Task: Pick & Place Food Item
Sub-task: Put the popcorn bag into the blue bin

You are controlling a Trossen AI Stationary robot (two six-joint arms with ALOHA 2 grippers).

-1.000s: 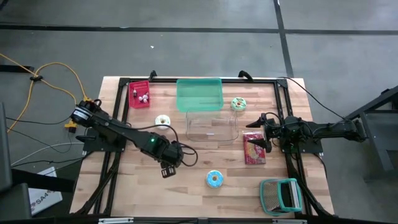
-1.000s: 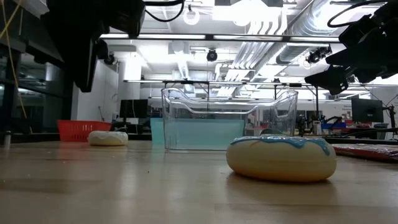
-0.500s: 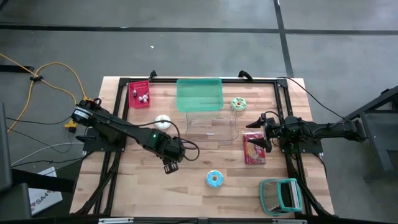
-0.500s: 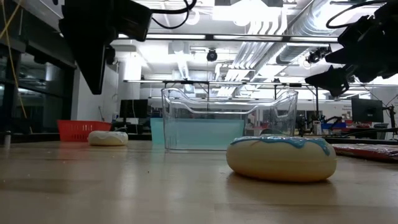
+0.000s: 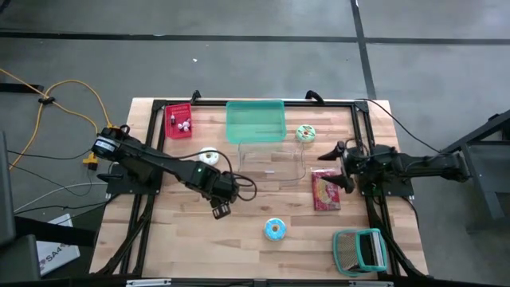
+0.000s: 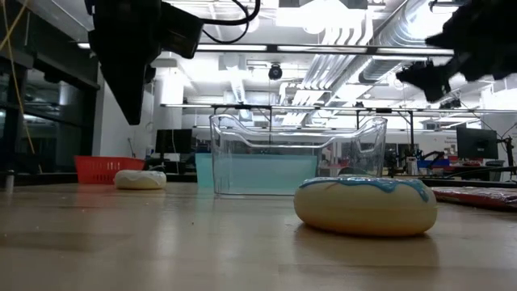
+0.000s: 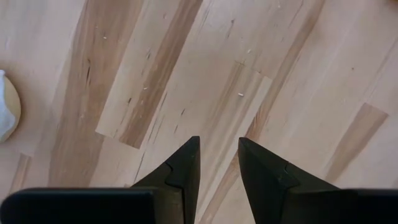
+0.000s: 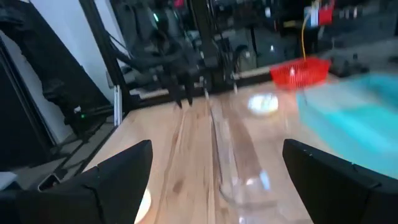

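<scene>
The clear bin (image 5: 272, 162) holds nothing visible; the red basket (image 5: 178, 120) beyond it holds small white pieces. Left gripper (image 5: 221, 210), fingers narrowly parted and empty, hovers before the bin. Right gripper (image 5: 333, 167) is spread wide beside it. Blue-iced donut (image 5: 274, 229) lies before the bin.

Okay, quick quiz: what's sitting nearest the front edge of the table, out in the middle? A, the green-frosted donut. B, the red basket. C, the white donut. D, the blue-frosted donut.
D: in the high view the blue-frosted donut lies alone in front of the clear container, while the white donut, red basket and green-frosted donut sit farther back.
</scene>
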